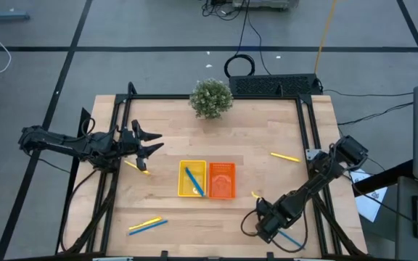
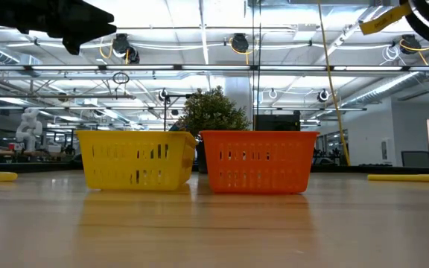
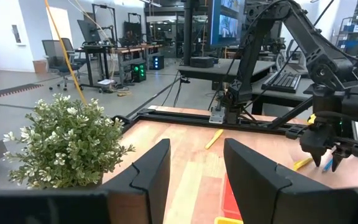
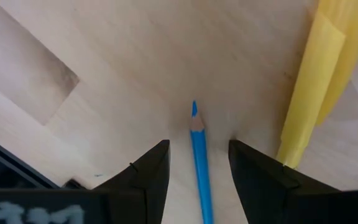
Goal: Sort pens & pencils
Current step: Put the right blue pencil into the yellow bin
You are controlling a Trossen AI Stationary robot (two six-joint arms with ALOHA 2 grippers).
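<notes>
The right gripper (image 4: 197,165) is straddling a thin blue pencil (image 4: 199,152) at the table's near right, its fingers apart and gripping nothing; closing off-centre could roll it toward the neighbouring flat yellow stick (image 4: 312,93). The left gripper (image 3: 196,168), fingers apart and empty, is waiting at far left. The pencil's rear end is running out of the right wrist view.
</notes>
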